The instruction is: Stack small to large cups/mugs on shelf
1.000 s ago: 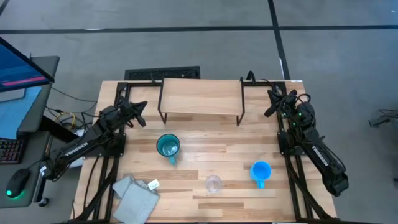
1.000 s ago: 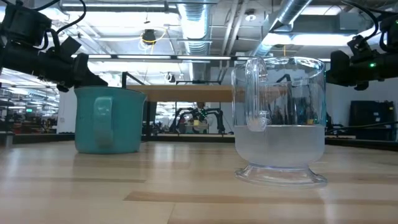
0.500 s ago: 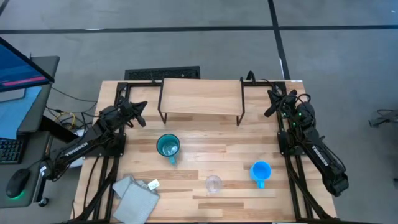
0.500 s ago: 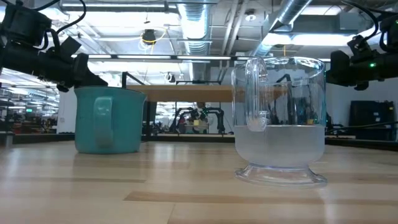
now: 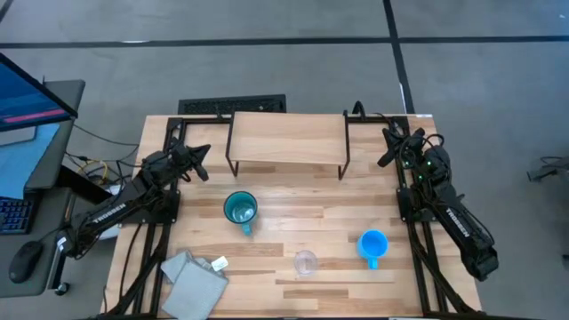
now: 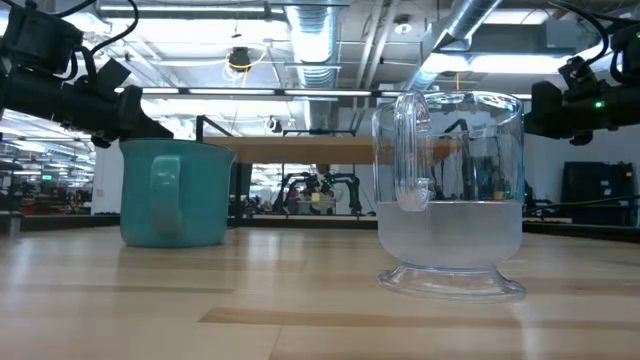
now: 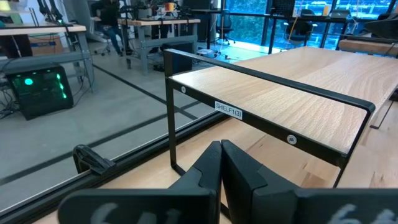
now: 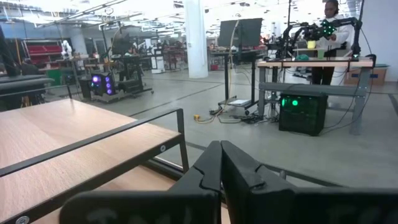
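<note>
The teal mug (image 5: 240, 210) stands upright on the table in front of the shelf (image 5: 286, 138), its handle toward the near edge; it also shows in the low view (image 6: 176, 192). The bright blue mug (image 5: 372, 244) stands near the right edge. The clear cup (image 5: 305, 262) stands near the front, close to the low camera (image 6: 450, 195). My left gripper (image 5: 202, 163) is shut and empty, raised off the shelf's left end (image 7: 221, 149). My right gripper (image 5: 387, 148) is shut and empty, raised off the shelf's right end (image 8: 220, 149).
A grey folded cloth (image 5: 196, 276) with a small white tag lies at the table's near left corner. The shelf's black legs (image 5: 344, 162) stand on the table's far half. A person (image 8: 328, 37) stands at a bench in the room far beyond the table.
</note>
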